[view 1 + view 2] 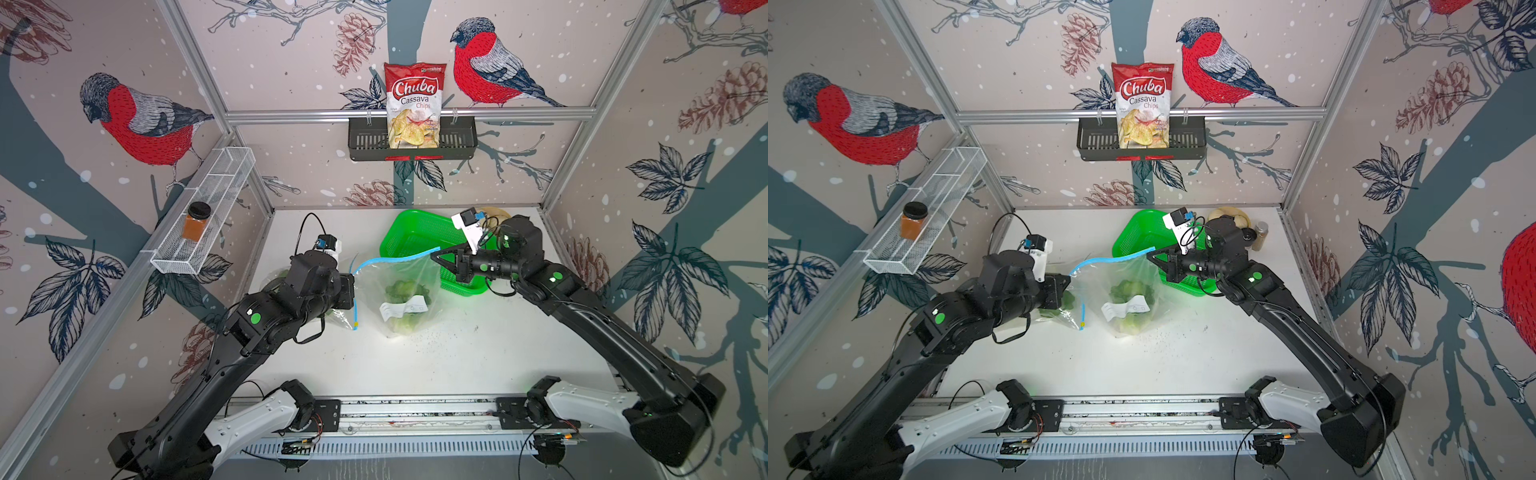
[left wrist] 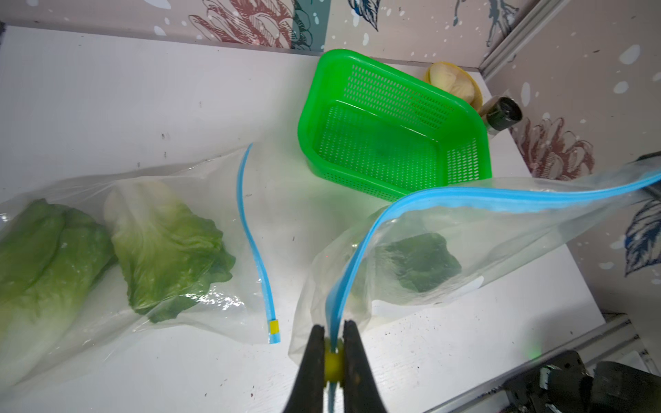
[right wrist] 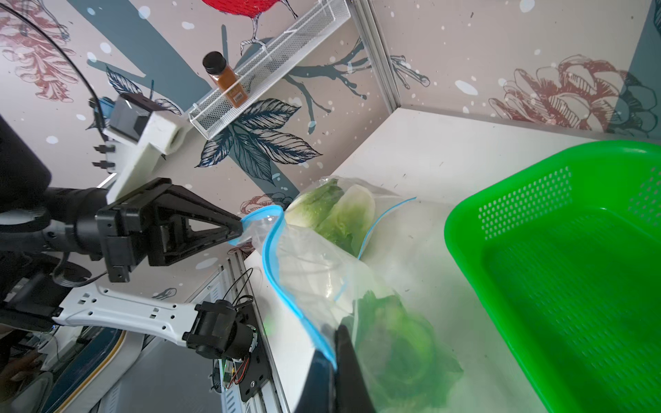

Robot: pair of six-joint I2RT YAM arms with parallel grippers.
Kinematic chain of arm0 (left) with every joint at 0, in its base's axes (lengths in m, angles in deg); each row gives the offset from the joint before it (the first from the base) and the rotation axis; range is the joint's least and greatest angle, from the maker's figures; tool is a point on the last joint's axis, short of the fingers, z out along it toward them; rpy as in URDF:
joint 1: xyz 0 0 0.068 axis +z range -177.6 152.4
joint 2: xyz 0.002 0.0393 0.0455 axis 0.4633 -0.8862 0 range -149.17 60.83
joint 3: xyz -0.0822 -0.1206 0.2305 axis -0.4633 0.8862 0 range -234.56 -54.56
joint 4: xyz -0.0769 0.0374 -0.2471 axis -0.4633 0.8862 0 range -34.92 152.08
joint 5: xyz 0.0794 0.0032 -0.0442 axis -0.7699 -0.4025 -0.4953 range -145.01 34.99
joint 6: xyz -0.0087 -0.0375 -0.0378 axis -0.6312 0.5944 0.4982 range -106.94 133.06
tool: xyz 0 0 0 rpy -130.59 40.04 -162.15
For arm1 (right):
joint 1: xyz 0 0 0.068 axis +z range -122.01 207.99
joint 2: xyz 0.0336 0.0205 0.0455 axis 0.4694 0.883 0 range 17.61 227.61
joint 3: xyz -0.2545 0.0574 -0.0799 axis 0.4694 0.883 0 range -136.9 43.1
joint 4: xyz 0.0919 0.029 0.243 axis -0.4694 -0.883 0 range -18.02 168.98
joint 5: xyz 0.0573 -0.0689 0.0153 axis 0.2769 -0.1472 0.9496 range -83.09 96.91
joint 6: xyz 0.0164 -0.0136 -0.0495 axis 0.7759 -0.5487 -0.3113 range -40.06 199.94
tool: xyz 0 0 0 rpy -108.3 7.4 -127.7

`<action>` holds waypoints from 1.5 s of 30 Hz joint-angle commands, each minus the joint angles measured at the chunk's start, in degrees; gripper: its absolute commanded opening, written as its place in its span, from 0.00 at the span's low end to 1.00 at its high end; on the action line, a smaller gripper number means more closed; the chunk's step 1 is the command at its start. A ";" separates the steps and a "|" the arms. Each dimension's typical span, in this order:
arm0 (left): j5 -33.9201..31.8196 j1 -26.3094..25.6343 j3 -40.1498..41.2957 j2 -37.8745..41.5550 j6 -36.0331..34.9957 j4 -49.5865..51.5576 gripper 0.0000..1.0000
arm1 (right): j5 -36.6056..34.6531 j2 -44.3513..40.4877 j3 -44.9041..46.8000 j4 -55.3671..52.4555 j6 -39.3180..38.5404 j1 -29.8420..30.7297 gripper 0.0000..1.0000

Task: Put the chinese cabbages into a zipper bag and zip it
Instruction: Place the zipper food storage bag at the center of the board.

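Cabbages [image 2: 168, 243]: two lie side by side in the second bag [image 2: 232, 314], flat on the table [image 1: 436, 365] under the left arm. A third, darker head [image 2: 422, 262] sits low in the held bag [image 1: 419, 270].
Held bag: clear plastic, hung between the left gripper [image 2: 334, 327] and the right gripper [image 1: 436, 252] by its blue zip strip [image 2: 500, 196]. Its bottom rests on the table just in front of the basket [image 2: 393, 93], and a white label [image 1: 405, 309] shows on its front.
Zip strip: it runs in a sagging line from one gripper to the other. It looks sealed along most of its run, though the clear film makes that hard to be sure of.
Left gripper: jaws pinching the yellow slider [image 2: 334, 361] at the strip's end.
Right gripper: jaws pressed together on the strip's other end, close by the basket.
Second bag: its own blue strip [image 2: 250, 232] faces the held bag, with a yellow slider at one end.
Basket: green and perforated, at the back of the table.
Back corner: pale buns [image 2: 452, 84] and a black-capped bottle [image 2: 500, 114] sit behind the basket.
Walls: a chips bag [image 1: 414, 104] stands in a black rack [image 1: 457, 141] on the back wall. An orange jar [image 1: 196, 222] sits on a white wire shelf [image 1: 224, 174] on the side wall.
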 commanded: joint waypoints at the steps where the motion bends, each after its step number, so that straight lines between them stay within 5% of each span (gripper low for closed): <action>1: -6.86 1.26 -1.08 -1.71 2.28 0.70 0.01 | -1.57 3.13 -0.49 5.84 1.38 -0.11 0.00; 9: -6.56 10.86 0.79 -6.08 -1.88 -6.23 0.00 | -3.46 11.64 -3.65 9.08 0.88 0.60 0.01; 11: -5.91 12.33 1.67 -6.64 -2.83 -8.17 0.00 | -3.56 12.39 -4.49 9.86 0.75 0.48 0.10; 13: -5.04 13.21 3.08 -6.99 -3.75 -10.17 0.00 | -3.67 13.53 -6.48 8.63 0.34 0.34 0.33; 18: -4.17 14.87 5.58 -7.99 -4.13 -12.19 0.02 | -3.80 12.70 -7.77 8.21 -0.10 -0.38 0.57; 21: -4.05 15.27 6.91 -7.69 -3.88 -13.14 0.05 | -5.65 11.36 -7.79 6.44 0.56 -1.61 0.62; 26: -3.56 15.67 9.18 -5.60 -3.40 -15.43 0.35 | -11.24 7.61 -5.00 3.33 0.65 -4.51 0.67; 36: -19.71 15.97 11.25 5.35 -1.06 -12.05 0.98 | -30.01 -5.24 7.30 -2.26 2.83 -16.78 0.80; 41: -26.71 17.78 18.92 8.80 -2.55 -20.18 0.99 | -42.94 -10.52 18.94 1.68 5.62 -21.19 0.94; 45: -29.85 20.01 27.09 6.86 -4.62 -32.37 0.99 | -48.69 -12.52 27.40 7.59 9.07 -25.93 0.96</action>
